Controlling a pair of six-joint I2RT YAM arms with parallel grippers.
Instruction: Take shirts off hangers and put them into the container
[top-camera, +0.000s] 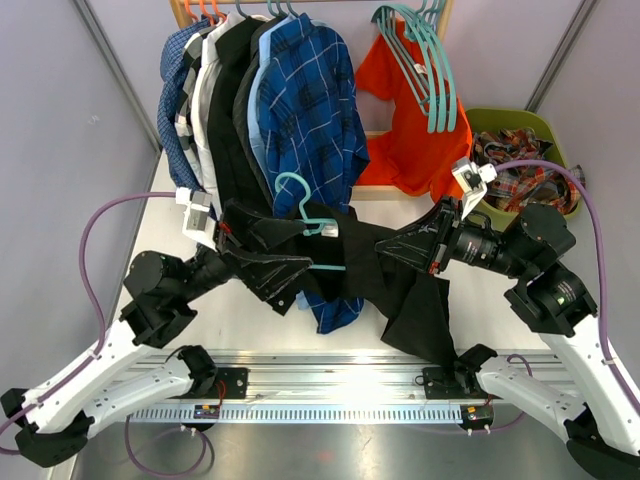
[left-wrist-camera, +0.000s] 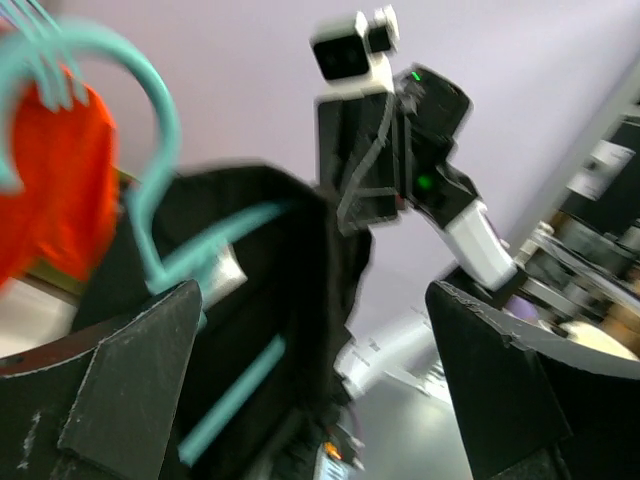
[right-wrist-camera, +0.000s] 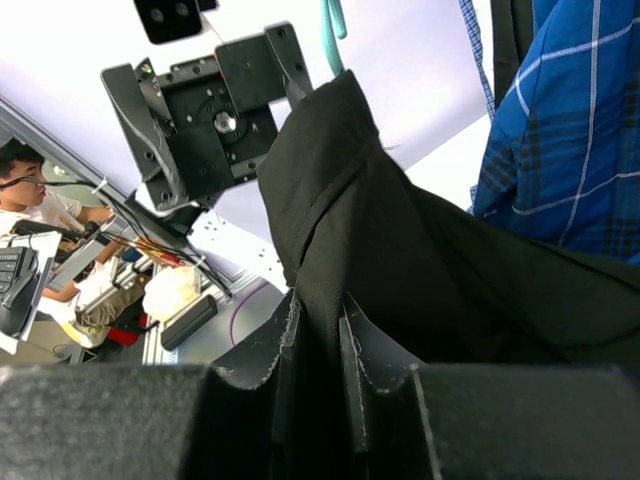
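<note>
Right wrist view has our right gripper (right-wrist-camera: 320, 345) nearly closed, its jaws pinching a fold of the black shirt (right-wrist-camera: 400, 250) that rises straight ahead of the fingers. We judge this grip holds the cloth taut so the hanger can slide free. Our left gripper (left-wrist-camera: 315, 330) stands spread wide and holds nothing. The teal hanger (left-wrist-camera: 170, 130) lies just beyond one of its fingers, hook up and part-buried in black cloth, so the gripper seems placed to take it. Well behind our right gripper, past its wrist, sits the container (top-camera: 520, 120) with plaid cloth (top-camera: 515, 170) in it.
</note>
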